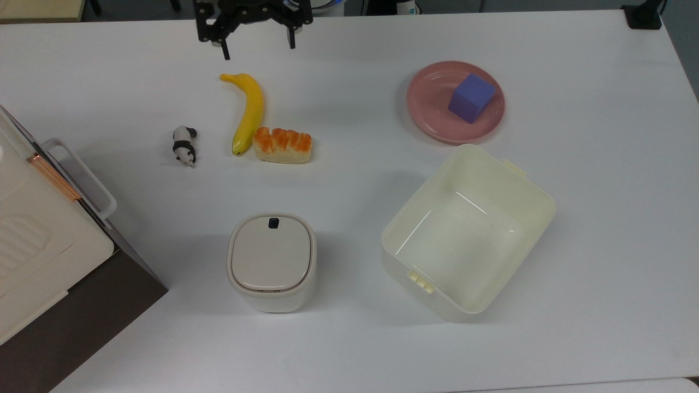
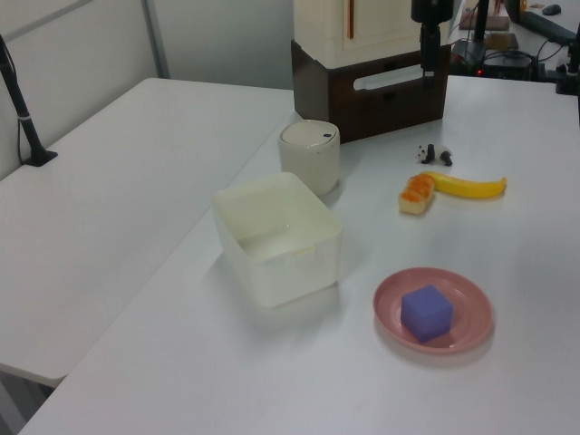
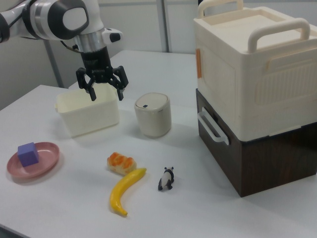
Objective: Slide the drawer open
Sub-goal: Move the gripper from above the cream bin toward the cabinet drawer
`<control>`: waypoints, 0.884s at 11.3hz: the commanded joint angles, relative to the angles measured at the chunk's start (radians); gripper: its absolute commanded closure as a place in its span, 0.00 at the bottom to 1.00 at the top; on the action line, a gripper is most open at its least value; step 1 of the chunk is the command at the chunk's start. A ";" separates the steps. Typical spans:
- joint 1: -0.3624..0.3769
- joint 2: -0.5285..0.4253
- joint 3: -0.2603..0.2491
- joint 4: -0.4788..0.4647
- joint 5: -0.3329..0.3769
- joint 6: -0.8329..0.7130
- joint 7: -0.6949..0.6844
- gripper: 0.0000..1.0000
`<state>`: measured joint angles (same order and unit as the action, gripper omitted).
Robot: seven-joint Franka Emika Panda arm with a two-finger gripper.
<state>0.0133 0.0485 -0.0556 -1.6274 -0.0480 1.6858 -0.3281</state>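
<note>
The gripper (image 1: 255, 49) hung above the table (image 1: 590, 229) with its jaws spread wide and holding nothing, near the top view's upper edge, beyond the banana (image 1: 248, 112). The drawer (image 3: 225, 134) sat shut at the top view's left edge, its dark front and white loop handle (image 1: 82, 174) facing the panda figurine (image 1: 184, 145). A cream lidded crate (image 3: 252, 69) rested on top of it.

In the top view, with the white lidded bin (image 1: 271, 262) as landmark: cream plastic tub (image 1: 467, 232) right, dark brown wooden drawer (image 1: 82, 180) left, yellow banana (image 1: 248, 112) and orange-topped bread loaf (image 1: 282, 145) above.
</note>
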 commanded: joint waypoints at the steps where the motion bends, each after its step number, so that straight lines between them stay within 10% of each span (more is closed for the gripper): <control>1: -0.006 0.011 -0.006 -0.019 -0.001 0.021 -0.060 0.00; 10: -0.160 0.129 -0.006 -0.049 -0.092 0.276 -0.395 0.00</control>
<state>-0.1128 0.1657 -0.0587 -1.6462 -0.1217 1.8789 -0.6241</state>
